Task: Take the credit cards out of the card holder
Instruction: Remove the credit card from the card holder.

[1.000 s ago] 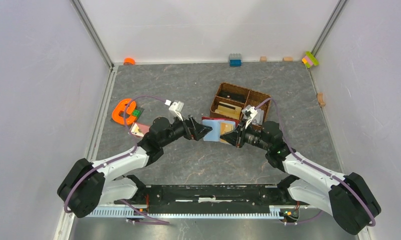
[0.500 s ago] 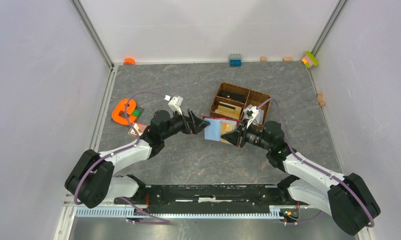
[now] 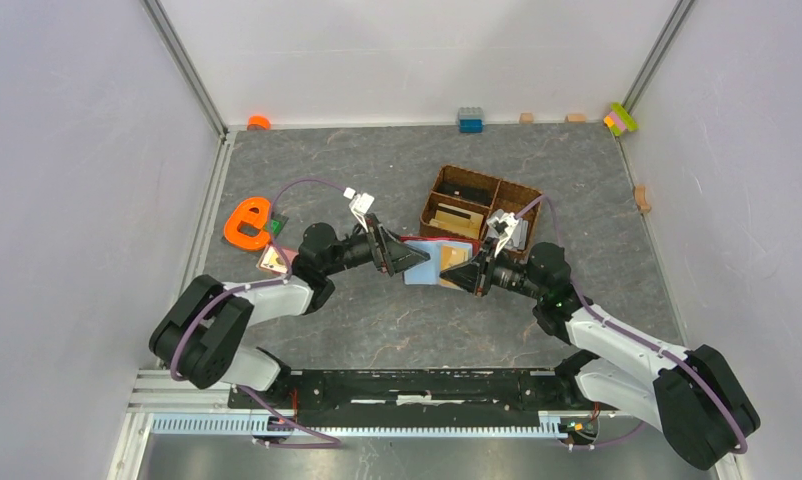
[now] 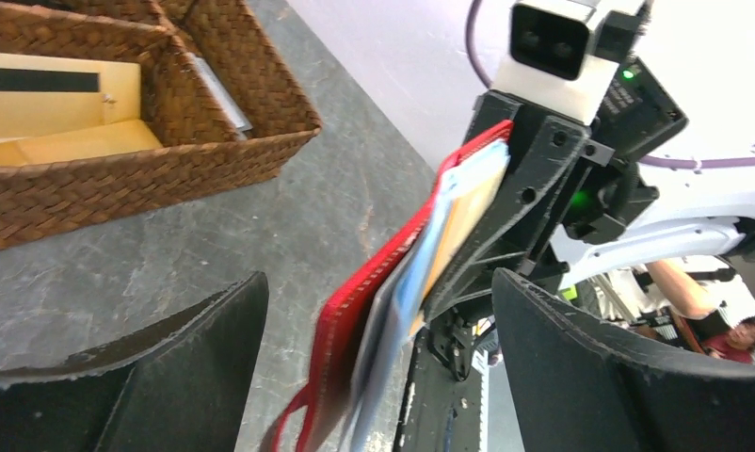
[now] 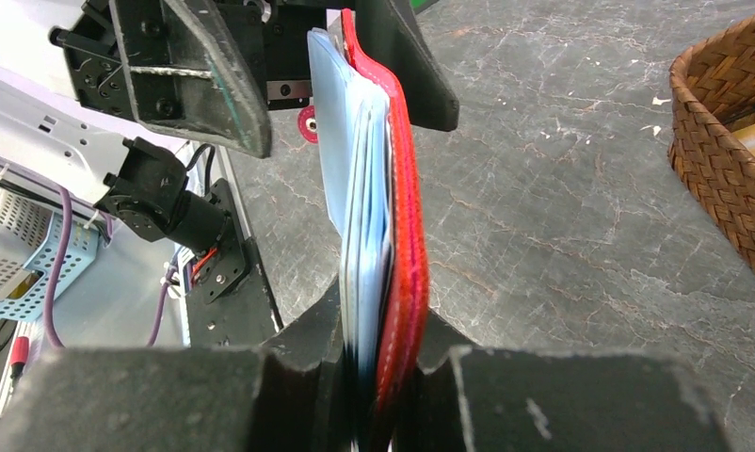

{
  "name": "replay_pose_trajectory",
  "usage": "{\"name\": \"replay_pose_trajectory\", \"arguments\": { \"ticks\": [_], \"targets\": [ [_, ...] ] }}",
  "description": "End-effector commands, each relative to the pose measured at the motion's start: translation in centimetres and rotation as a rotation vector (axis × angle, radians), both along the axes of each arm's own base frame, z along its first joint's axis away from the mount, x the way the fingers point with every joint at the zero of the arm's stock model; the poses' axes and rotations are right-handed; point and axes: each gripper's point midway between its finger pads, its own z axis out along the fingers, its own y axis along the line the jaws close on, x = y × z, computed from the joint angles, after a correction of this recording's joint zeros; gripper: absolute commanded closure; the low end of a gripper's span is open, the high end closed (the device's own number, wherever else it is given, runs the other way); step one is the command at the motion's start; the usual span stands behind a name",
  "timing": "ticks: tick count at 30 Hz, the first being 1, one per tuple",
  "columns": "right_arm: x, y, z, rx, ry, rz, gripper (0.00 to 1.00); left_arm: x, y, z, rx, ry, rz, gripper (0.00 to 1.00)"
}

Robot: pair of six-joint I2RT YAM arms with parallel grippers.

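Tabletop (image 3: 377,170), left hand (image 3: 413,258) astride card holder (image 5: 404,273)

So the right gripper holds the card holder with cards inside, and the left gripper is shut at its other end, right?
No: the left gripper is open, not shut, per the left wrist view. The right gripper does hold the card holder with credit cards inside.

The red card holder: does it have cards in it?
Yes, cards inside: the credit cards lie stacked against the card holder, both pinched in the right gripper, with the open left gripper straddling their far end.
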Motion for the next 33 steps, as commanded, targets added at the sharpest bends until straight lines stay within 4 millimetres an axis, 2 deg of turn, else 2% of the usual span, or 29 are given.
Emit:
{"name": "replay_pose_trajectory", "arguments": {
  "ticks": [1,4,9,10,12,17,19,20,22,27,29,33],
  "targets": [
    [0.2,-0.1,1.8,0.048,-0.064,0.000,1.00,-1.6,-0.6,3.2,-0.104,-0.059,-0.109,0.10],
    [0.3,-0.1,1.7,0.049,-0.059,0.001,1.00,-1.8,-0.9,3.2,-0.113,-0.051,-0.126,0.18],
    [0.1,0.1,1.6,0.058,-0.049,0.019,1.00,-1.4,-1.3,2.1,-0.062,-0.023,-0.101,0.18],
    [0.0,0.2,1.5,0.062,-0.045,0.026,1.00,-1.2,-1.4,2.0,-0.052,-0.017,-0.095,0.20],
    [-0.1,0.3,1.5,0.067,-0.041,0.040,1.00,-1.0,-1.3,1.8,-0.039,-0.010,-0.084,0.31],
    [0.0,0.4,1.2,0.063,-0.033,0.038,0.99,-0.9,-1.1,2.0,-0.034,-0.003,-0.057,0.81],
    [0.2,0.3,1.0,0.052,-0.033,0.027,0.97,-0.8,-1.0,2.0,-0.037,0.000,-0.047,0.94],
    [0.3,0.2,0.8,0.045,-0.032,0.020,0.95,-0.7,-0.9,2.0,-0.038,0.007,-0.040,0.97],
    [0.5,0.1,0.5,0.032,-0.027,0.005,0.89,-0.6,-0.8,2.0,-0.036,0.016,-0.024,0.98],
    [0.9,-0.2,0.0,0.011,-0.022,-0.019,0.63,-0.2,-0.1,1.8,-0.017,0.031,0.041,0.98],
    [1.1,-0.3,-0.2,0.005,-0.020,-0.030,0.56,0.1,0.2,1.6,-0.005,0.036,0.064,0.98],
    [1.5,-0.8,-0.1,0.008,-0.021,-0.057,0.54,0.4,0.5,1.3,0.012,0.051,0.100,0.98]
  ]
}}
